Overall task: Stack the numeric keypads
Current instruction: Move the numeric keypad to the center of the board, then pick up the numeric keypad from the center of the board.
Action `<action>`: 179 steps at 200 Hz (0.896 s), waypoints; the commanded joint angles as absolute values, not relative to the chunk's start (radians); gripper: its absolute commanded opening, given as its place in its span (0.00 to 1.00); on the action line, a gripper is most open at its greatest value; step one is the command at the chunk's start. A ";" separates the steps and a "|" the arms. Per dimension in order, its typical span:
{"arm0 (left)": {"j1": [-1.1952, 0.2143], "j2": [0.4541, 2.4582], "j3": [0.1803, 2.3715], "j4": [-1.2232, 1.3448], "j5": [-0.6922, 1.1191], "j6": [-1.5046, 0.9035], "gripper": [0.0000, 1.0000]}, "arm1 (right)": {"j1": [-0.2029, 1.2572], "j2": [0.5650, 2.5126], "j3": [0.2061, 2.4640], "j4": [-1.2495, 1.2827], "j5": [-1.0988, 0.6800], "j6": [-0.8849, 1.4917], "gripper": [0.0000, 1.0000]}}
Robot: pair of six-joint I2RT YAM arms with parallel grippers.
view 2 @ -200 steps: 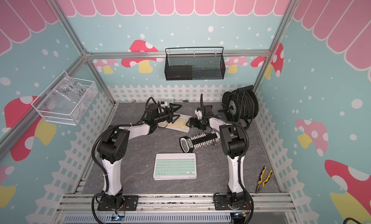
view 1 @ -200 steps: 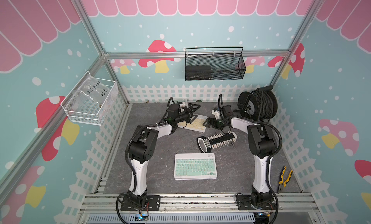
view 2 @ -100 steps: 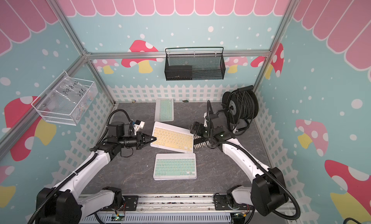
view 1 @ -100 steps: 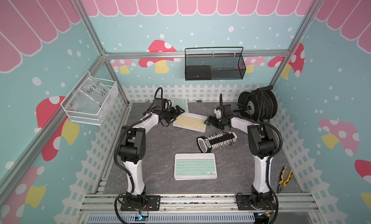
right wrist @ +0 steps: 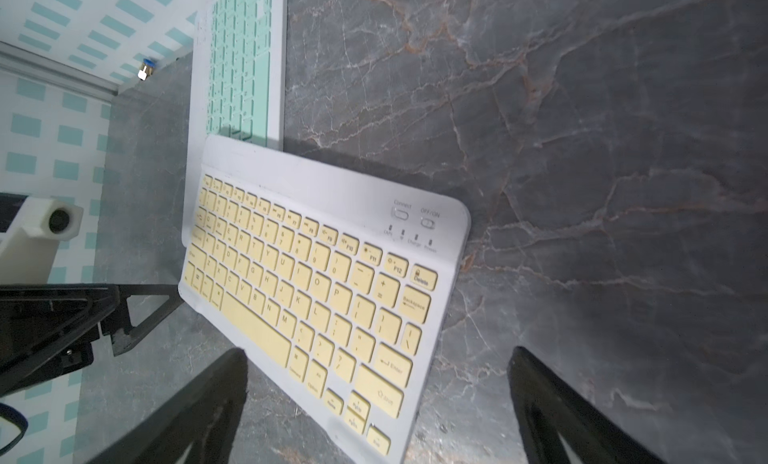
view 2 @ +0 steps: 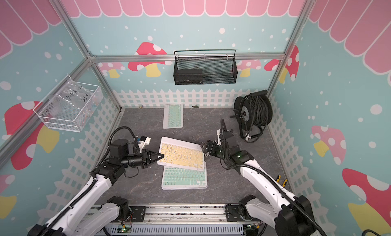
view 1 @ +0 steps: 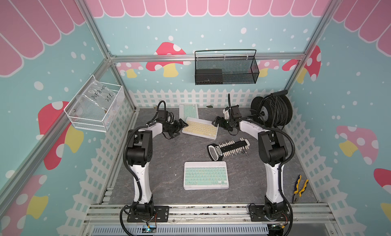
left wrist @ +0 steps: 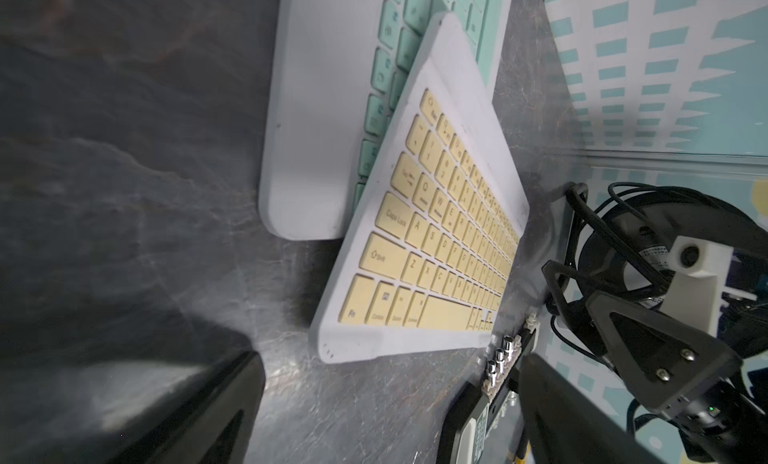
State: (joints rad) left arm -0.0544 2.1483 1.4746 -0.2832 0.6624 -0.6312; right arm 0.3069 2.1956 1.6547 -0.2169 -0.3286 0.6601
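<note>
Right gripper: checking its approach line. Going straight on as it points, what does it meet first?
Probably the yellow keypad, its near short end lying between the open fingers.

On the table (view 1: 169,161), the middle keypad (view 1: 200,129) is laid, apparently overlapping the near corner of the rear keypad (view 1: 188,112), with the peg holder (view 1: 229,148) before it and the front keypad (view 1: 206,178) nearest.

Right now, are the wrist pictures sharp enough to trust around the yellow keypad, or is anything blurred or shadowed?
Left wrist view: yellow keypad legends readable near, softer farther off; left gripper fingers blurred, with a pale glare patch. Right wrist view: keypad sharp, throwing a dark shadow on the table; right gripper fingers out of focus.
</note>
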 commanded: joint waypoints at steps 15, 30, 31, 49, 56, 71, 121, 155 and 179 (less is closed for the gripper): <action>-0.044 2.222 1.504 -0.253 0.686 -0.607 0.99 | 0.318 2.285 1.739 -0.235 -0.323 0.690 1.00; -0.041 2.252 1.524 -0.245 0.711 -0.609 0.99 | 0.324 2.316 1.772 -0.251 -0.321 0.692 1.00; -0.041 2.254 1.524 -0.245 0.713 -0.609 0.99 | 0.324 2.319 1.774 -0.253 -0.321 0.693 1.00; -0.041 2.283 1.541 -0.238 0.744 -0.600 0.99 | 0.328 2.352 1.807 -0.281 -0.323 0.699 1.00; -0.041 2.293 1.548 -0.238 0.760 -0.593 0.98 | 0.331 2.363 1.820 -0.295 -0.320 0.700 0.99; -0.041 2.308 1.557 -0.241 0.782 -0.588 0.98 | 0.336 2.377 1.836 -0.313 -0.315 0.697 1.00; -0.043 2.300 1.533 -0.237 0.817 -0.587 0.94 | 0.348 2.407 1.858 -0.319 -0.334 0.714 0.99; -0.047 2.278 1.498 -0.201 0.845 -0.609 0.89 | 0.359 2.426 1.874 -0.319 -0.352 0.725 1.00; -0.058 2.275 1.497 -0.188 0.858 -0.623 0.83 | 0.369 2.440 1.889 -0.318 -0.366 0.729 1.00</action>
